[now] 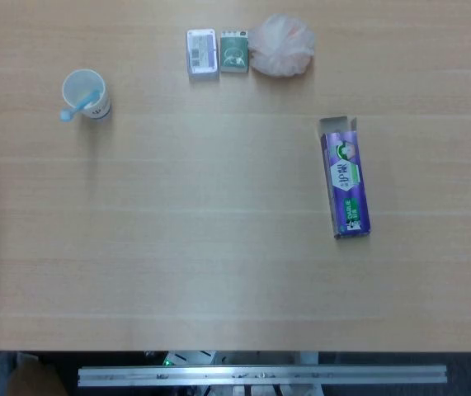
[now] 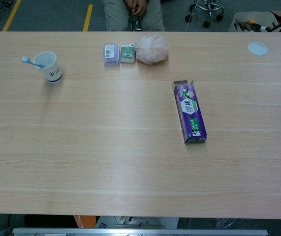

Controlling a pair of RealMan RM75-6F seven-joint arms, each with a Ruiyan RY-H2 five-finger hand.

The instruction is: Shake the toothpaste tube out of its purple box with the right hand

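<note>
The purple toothpaste box [image 1: 346, 183] lies flat on the wooden table, right of centre, its long side running away from me. In the chest view the same purple box [image 2: 190, 112] shows its far end flap standing open. No tube is visible outside the box. Neither of my hands appears in the head view or the chest view.
A white cup with a blue toothbrush [image 1: 85, 94] stands at the far left. Two small packets [image 1: 203, 53] [image 1: 234, 51] and a pink bath pouf [image 1: 281, 44] sit at the far middle. A round white lid [image 2: 258, 48] lies far right. A seated person [image 2: 134, 11] is beyond the table.
</note>
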